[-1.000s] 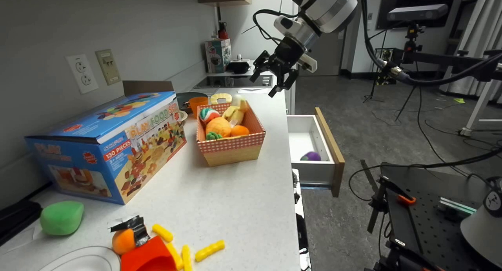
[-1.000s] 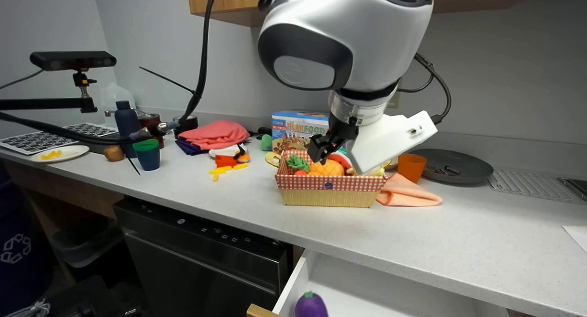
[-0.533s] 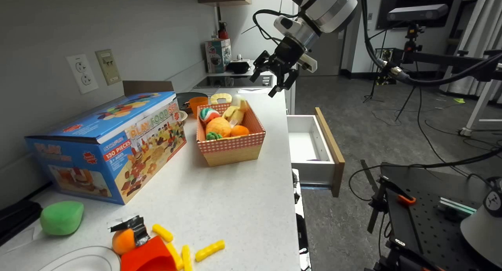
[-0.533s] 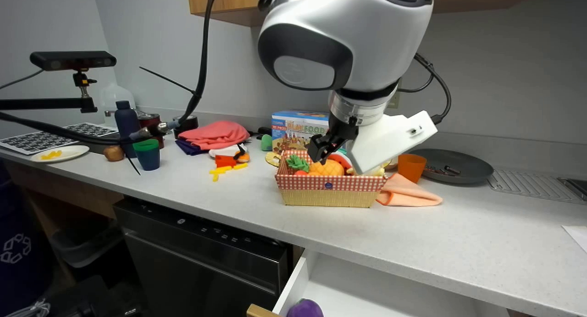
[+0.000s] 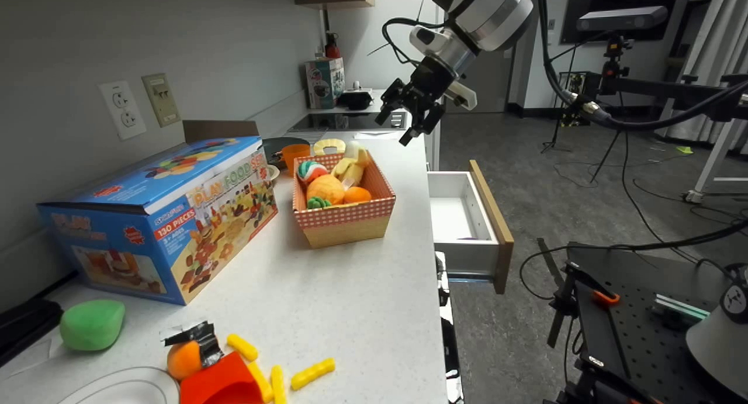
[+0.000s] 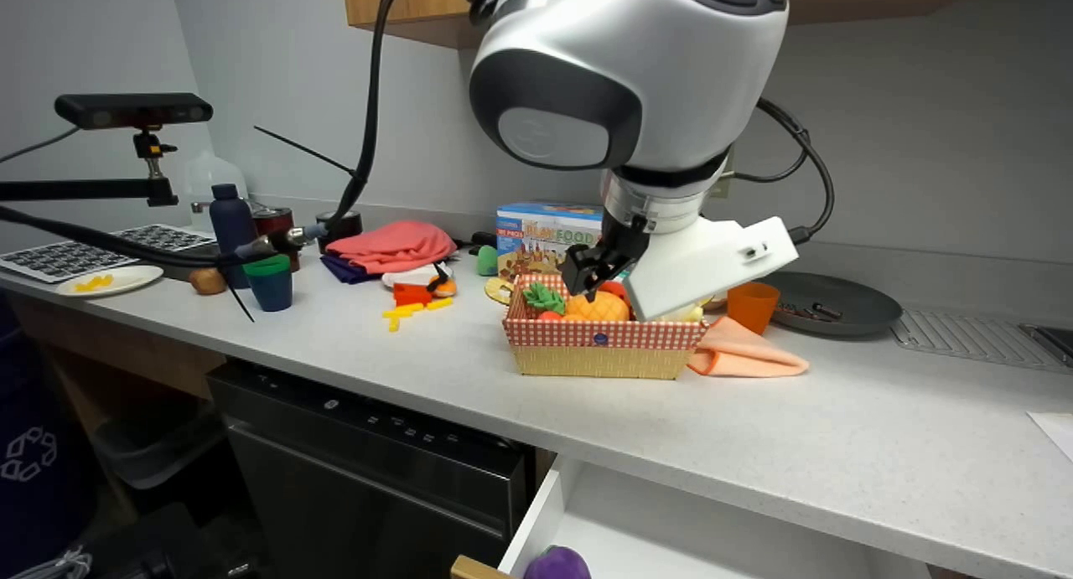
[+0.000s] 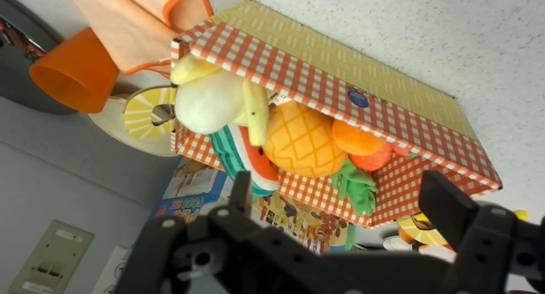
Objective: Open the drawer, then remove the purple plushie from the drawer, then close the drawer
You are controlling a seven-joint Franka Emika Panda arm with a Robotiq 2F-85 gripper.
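Observation:
The drawer stands open; its tan front (image 5: 492, 225) and white inside show in an exterior view, and its white inside (image 6: 662, 524) also in an exterior view. The purple plushie (image 6: 557, 564), round and smooth, lies inside against the side wall; only a purple sliver (image 5: 467, 238) shows over the wall in an exterior view. My gripper (image 5: 390, 129) is open and empty, up above the counter, higher than the drawer and apart from it. In the wrist view the open fingers (image 7: 336, 181) frame part of the red basket; drawer and plushie are out of that view.
A red checked basket (image 6: 599, 361) of soft toy fruit stands on the counter (image 5: 350, 310) near the drawer. A play food box (image 5: 216, 217) stands against the wall. An orange cup (image 6: 752, 305), an orange cloth (image 6: 746, 353) and a dark pan (image 6: 838, 302) lie beside the basket.
The purple plushie has shifted lower inside the drawer, now mostly hidden by the side wall in an exterior view. My wrist has turned slightly. The drawer has not moved.

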